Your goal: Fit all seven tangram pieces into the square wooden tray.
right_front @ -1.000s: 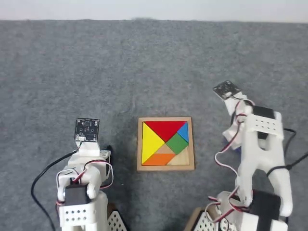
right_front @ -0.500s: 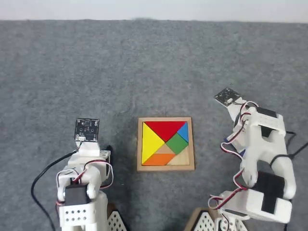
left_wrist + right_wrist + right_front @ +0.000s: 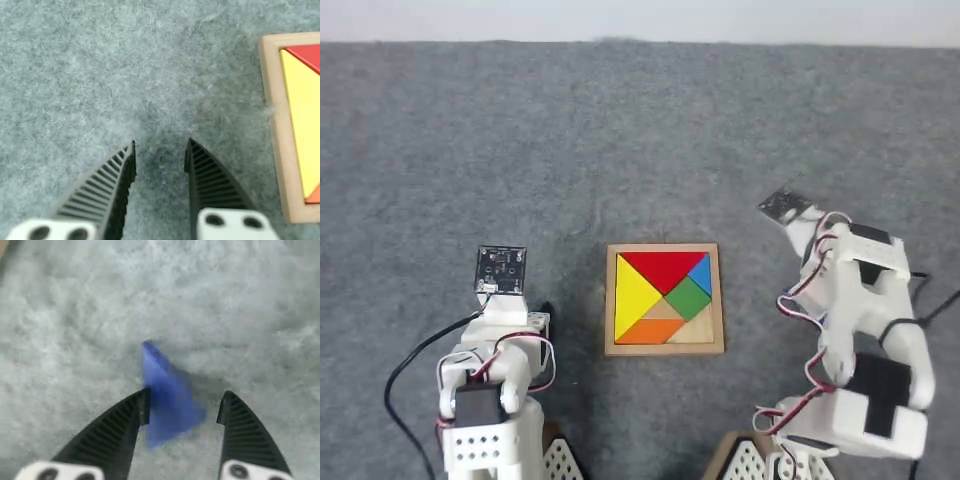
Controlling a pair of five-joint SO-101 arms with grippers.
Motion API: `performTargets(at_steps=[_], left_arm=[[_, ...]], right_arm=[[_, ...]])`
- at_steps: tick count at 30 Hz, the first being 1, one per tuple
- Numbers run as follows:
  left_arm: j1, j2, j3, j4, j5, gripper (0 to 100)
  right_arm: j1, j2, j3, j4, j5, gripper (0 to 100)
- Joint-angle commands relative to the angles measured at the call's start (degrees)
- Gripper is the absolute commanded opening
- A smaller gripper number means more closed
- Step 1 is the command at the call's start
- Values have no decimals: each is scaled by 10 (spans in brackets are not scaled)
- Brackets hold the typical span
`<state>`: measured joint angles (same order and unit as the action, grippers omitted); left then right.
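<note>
Right wrist view puts you at the pickup of a blue piece (image 3: 167,390). It lies on the grey worktop (image 3: 240,300) between the fingers of the right end effector (image 3: 186,392), which stands open and grips nothing, one finger right at the piece's edge. The step in hand looks like grasping a piece left outside the tray (image 3: 663,248), which sits between the two arms with coloured pieces (image 3: 650,285) packed in it. Your next move calls for closing squarely on the blue piece, lifting it, carrying it to the tray and turning it to suit whatever gap is left. The left end effector (image 3: 161,145) hangs open and empty over the worktop, near the tray's rim. The blue piece is blurred, so you cannot tell its exact shape or whether it lies flat or tipped. The right arm's body covers its spot in the high view. The pale patches (image 3: 692,328) in the tray could be bare floor or plain wooden pieces.
</note>
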<state>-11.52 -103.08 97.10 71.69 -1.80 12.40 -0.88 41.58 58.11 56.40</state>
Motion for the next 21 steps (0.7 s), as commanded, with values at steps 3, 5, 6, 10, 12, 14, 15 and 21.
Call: performTargets(at_steps=[3,5,6,10,12,14,15,21], left_arm=[[4,-6,-7,4,-5,150],[4,-6,-7,4,-5,150],[4,-6,-7,4,-5,150],[4,-6,-7,4,-5,150],[4,-6,-7,4,-5,150],[4,-6,-7,4,-5,150],[4,-6,-7,4,-5,150],[4,-6,-7,4,-5,150]], right_arm=[[-22,-37,47,19,10,238],[-27,-49,58,18,10,238],[-27,-51,59,18,9,237],[-25,-58,60,18,-10,184],[-24,-59,57,18,-32,117],[-25,-59,50,20,-49,73],[-25,-59,45,22,-61,59],[-25,-60,4,49,-124,7]])
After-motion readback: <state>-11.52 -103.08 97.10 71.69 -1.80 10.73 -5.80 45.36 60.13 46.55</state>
